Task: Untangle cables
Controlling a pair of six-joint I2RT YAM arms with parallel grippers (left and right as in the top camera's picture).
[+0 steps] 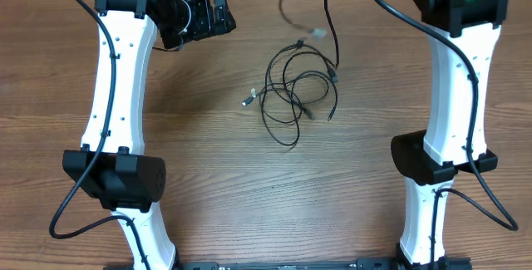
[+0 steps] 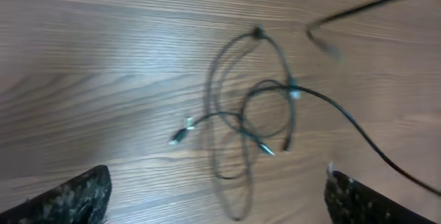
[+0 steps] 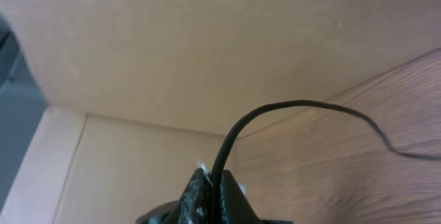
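Overhead, the cables (image 1: 295,95) are seen loosely tangled at the middle of the table (image 1: 208,187), with one strand led toward the far edge. One cable is clamped in the closed right gripper (image 3: 210,191). The left gripper (image 1: 223,17) is held with fingers spread apart, left of the tangle.

- Table (image 1: 208,203): brown wood grain, smooth, matt.
- Cables (image 1: 291,94): black matt sheath, silvery metal plug tips.
- Arm links (image 1: 116,79): white, smooth plastic.
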